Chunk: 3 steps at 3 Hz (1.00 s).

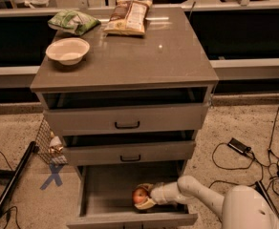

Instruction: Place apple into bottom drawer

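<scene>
- Your apple (139,195) is inside the cabinet's (204,82) bottom drawer (106,190), low over the grey floor and close behind the drawer's front panel, a little right of the middle.
- Your gripper (143,196) is in that drawer too, with its pale fingers (147,188) opening around the apple, one above and one below, so the fruit is between them. You cannot tell whether the apple touches the drawer floor.
- The bottom drawer is pulled well out from the cabinet front, and the left part of its floor lies bare.
- Your arm (197,192) reaches in from the cabinet's right side, bends over the drawer's right edge and runs leftward to the apple; the robot's white body (249,209) stands at the cabinet's lower right corner.
- Above it, the middle drawer (130,152) and the top drawer (125,119) are each pulled out a little, with a dark gap showing above each front and a black bar handle at each centre.
- On the cabinet top, a white bowl (68,50) sits near the left edge, a green bag (73,21) lies behind it at the back left, and a snack bag (128,17) lies at the back centre.
- On the floor left of the cabinet you have a blue cross (52,175) and a black bar (13,180) lying aslant.
- On the floor right of the cabinet, black cables (240,149) trail about.
</scene>
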Available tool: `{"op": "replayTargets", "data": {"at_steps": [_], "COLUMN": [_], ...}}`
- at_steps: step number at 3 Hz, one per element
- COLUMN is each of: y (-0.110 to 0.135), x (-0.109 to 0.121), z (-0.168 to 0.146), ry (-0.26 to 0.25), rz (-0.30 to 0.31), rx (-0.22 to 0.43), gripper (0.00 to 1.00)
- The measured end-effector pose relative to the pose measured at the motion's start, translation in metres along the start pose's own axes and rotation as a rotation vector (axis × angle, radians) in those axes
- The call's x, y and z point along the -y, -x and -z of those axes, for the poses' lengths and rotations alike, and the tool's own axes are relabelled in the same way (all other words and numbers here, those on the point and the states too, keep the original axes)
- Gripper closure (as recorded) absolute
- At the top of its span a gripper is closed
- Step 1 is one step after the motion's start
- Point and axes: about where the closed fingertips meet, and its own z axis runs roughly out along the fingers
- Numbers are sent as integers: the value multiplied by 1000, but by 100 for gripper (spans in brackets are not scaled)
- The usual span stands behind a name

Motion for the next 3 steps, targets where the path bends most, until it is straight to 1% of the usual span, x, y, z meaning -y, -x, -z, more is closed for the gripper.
{"op": "replayTargets", "data": {"at_steps": [1, 2, 3], "y": [1, 1, 3], "x": [-2, -3, -5], "z": [-3, -4, -7], "ry": [6, 8, 20], "rz": [1, 0, 3], "rx": [2, 2, 1], "gripper": [4, 0, 0]}}
